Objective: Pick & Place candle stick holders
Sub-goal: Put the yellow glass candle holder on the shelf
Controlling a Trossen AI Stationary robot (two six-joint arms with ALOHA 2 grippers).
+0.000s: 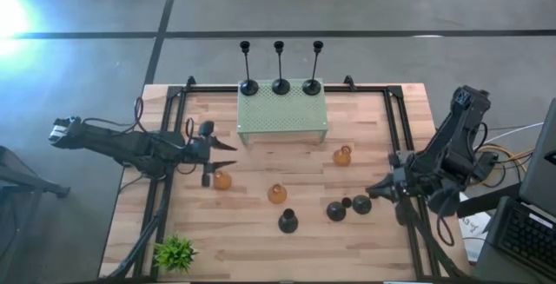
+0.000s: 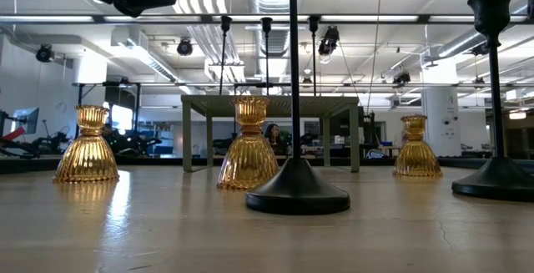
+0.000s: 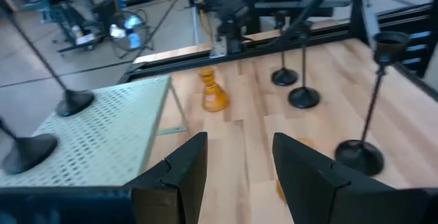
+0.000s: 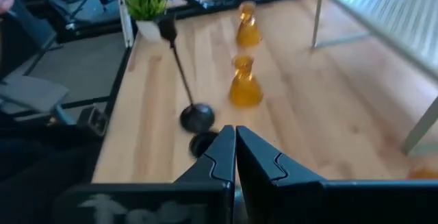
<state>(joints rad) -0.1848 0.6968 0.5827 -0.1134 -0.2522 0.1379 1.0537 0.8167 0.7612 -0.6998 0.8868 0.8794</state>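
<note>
I've got the left gripper (image 1: 228, 155) raised over the left half of the table (image 1: 261, 249), fingers spread apart with nothing between them. The nearest amber holder (image 1: 222, 180) sits just at its 5 o'clock, under the fingertips. The mint-green stand (image 1: 282, 115) is right at the gripper's 1 o'clock, its edge near the fingers, so that's the obstacle on this side. Three tall black stems (image 1: 280, 84) stand in a row along the stand's far edge.

A second amber holder (image 1: 277, 194) is near table centre, and a third (image 1: 342, 155) sits off the stand's right front corner.

My right gripper (image 1: 375, 189) hangs at the table's 4 o'clock, fingers pressed together and gripping nothing. Directly ahead of it, at its 9 o'clock, two black holders (image 1: 347, 206) crowd close together, with another black holder (image 1: 287, 221) farther left toward 8 o'clock. The small plant (image 1: 175, 252) sits in the corner at 7 o'clock, well clear.
</note>
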